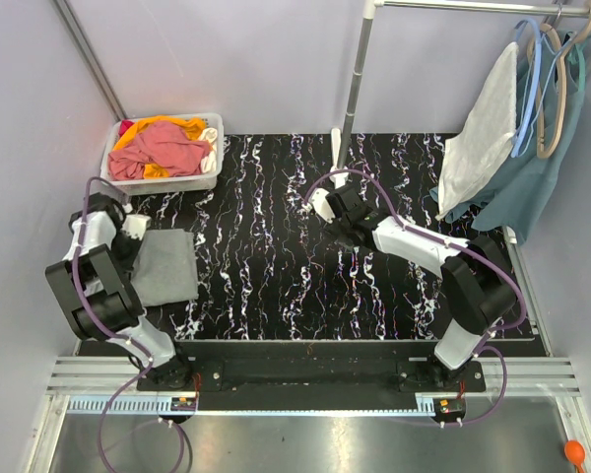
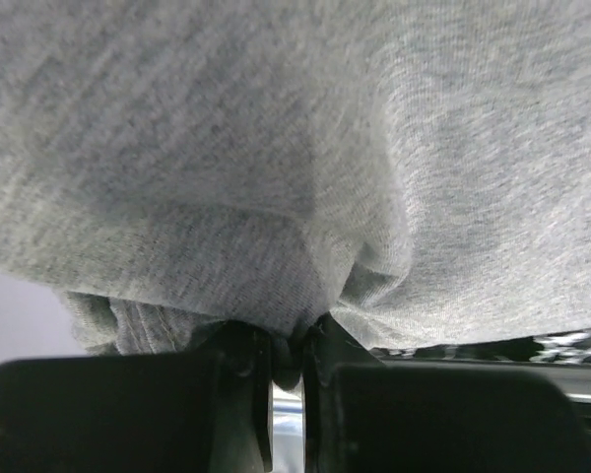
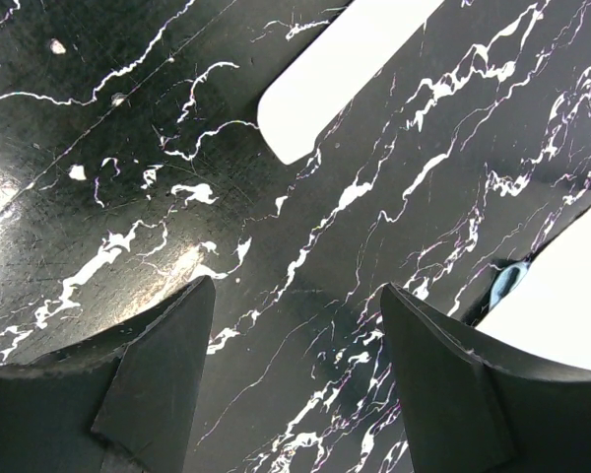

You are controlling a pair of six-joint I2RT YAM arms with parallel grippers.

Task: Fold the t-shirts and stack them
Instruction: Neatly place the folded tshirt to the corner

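A grey t-shirt [image 1: 165, 264] is lying folded into a rectangle at the left side of the black marbled table [image 1: 276, 276]. The left gripper [image 2: 288, 347] is pinching a bunched edge of it, its jaws pressed together on the cloth. The right gripper [image 3: 295, 320] is hovering over bare table near the centre, its jaws standing apart and holding nothing. The step in hand seems to be dragging the folded shirt to the table's left edge. The next move probably calls for letting the cloth go without dragging the layers open, then fetching another garment from the white basket [image 1: 177, 184] at the back left, where pink and orange clothes [image 1: 163, 148] are heaped. Hanging shirts [image 1: 483, 133] at the right are running off the frame edge. Grey fabric is filling the left wrist view, hiding how many layers are being gripped. A white rounded shape [image 3: 345, 69] in the right wrist view is cut off and hard to identify.
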